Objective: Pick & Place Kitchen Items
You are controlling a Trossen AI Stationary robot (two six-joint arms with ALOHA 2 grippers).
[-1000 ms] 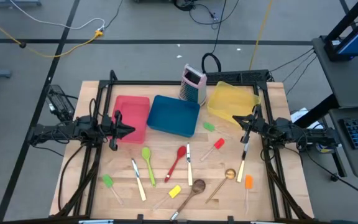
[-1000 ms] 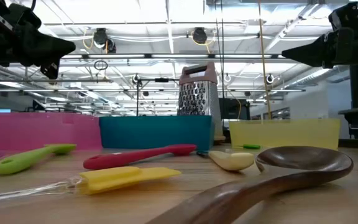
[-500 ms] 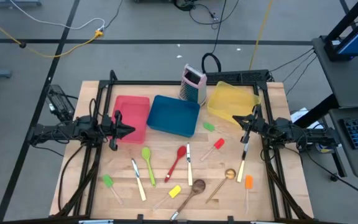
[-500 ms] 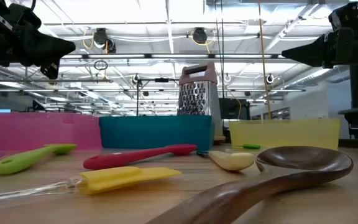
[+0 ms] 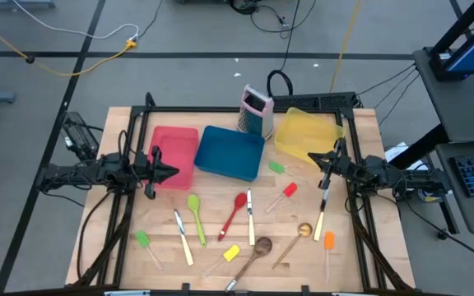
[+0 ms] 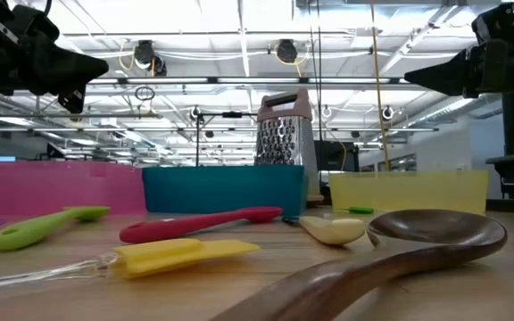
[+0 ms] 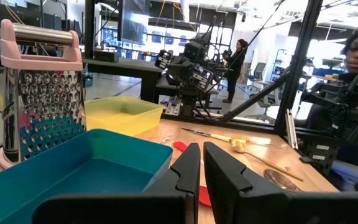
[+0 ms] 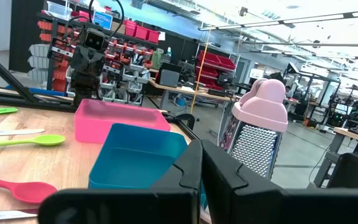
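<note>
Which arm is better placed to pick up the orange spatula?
Right, probably. The orange spatula lies at the table's right edge, below the right gripper; the left gripper hangs over the pink tray, across the table.

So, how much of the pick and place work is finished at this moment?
Nothing looks done. The red tray, blue tray and yellow tray hold no utensils. Nothing is in hand: the left gripper and right gripper hover shut and empty. All is left, including the green spoon, red spoon and wooden spoon.

The wooden spoon point(image 6: 391, 254) handle leaves the low view.
</note>
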